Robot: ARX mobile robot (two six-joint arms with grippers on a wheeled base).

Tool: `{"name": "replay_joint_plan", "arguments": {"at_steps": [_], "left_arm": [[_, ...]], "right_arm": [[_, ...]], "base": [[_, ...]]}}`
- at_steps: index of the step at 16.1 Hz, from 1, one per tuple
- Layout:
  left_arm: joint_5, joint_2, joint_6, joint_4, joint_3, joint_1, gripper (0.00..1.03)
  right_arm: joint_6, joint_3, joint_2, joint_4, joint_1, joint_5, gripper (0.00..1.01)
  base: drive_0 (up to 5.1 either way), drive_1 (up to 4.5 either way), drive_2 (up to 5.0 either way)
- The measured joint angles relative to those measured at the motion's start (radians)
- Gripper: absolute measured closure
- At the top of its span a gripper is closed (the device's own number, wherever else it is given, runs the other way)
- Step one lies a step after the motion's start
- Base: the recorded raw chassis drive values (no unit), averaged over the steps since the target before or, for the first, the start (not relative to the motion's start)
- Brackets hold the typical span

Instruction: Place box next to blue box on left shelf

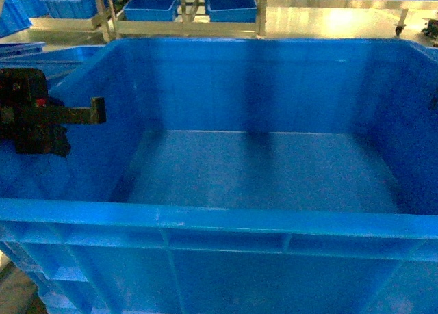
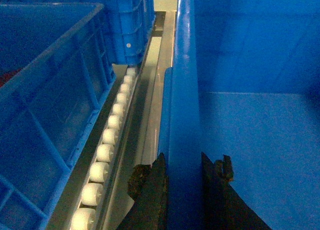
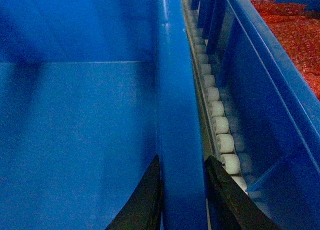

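The head camera looks down into the box [image 1: 274,170] from close; both wrist cameras sight along its side rims.

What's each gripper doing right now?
Left gripper: shut on the box rim.
Right gripper: shut on the box's opposite rim.

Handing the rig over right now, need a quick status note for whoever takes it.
Left gripper: shut on the left rim of the large bright-blue plastic crate.
Right gripper: shut on its right rim.
Crate is empty and sits over the grey metal roller rack, with other blue crates close on both sides.
Done: crate brought onto the rack.
Left: confirm it rests on the rollers, release both grippers, withdraw.
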Motion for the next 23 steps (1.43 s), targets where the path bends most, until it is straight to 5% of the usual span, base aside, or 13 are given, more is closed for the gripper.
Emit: {"name": "replay_joint_plan", "arguments": {"at_steps": [6, 14, 15, 19, 22, 23], "left_arm": [[0.023, 0.058, -0.011, -0.032, 0.014, 0.029, 0.93], [0.054, 0.048, 0.031, -0.044, 0.019, 0.05, 0.93], [0.048, 0.044, 0.037, -0.013, 0.003, 0.035, 0.88], [-0.028, -0.035, 0.04, 0.206, -0.037, -0.003, 0.45], [-0.018, -0.188, 0.047, 0.242, -0.04, -0.03, 0.07], [-0.011, -0.188, 0.055, 0.238, -0.04, -0.036, 0.04]], "right_arm": [[0.028, 0.018, 0.018, -0.044, 0.022, 0.004, 0.83], [0.082, 0.022, 0.018, -0.112, 0.051, 0.019, 0.83], [0.082, 0.01, 0.018, -0.077, 0.044, 0.021, 0.81], [0.129, -0.016, -0.09, 0.19, 0.039, 0.003, 0.38], [0.101, -0.024, -0.172, 0.248, 0.047, 0.064, 0.01], [0.098, -0.031, -0.164, 0.241, 0.047, 0.063, 0.04]], "base": [[0.0, 0.0, 0.0], [0.0, 0.0, 0.0], [0.0, 0.0, 0.0], [0.0, 0.0, 0.0], [0.0, 0.0, 0.0], [0.0, 0.0, 0.0]]}}
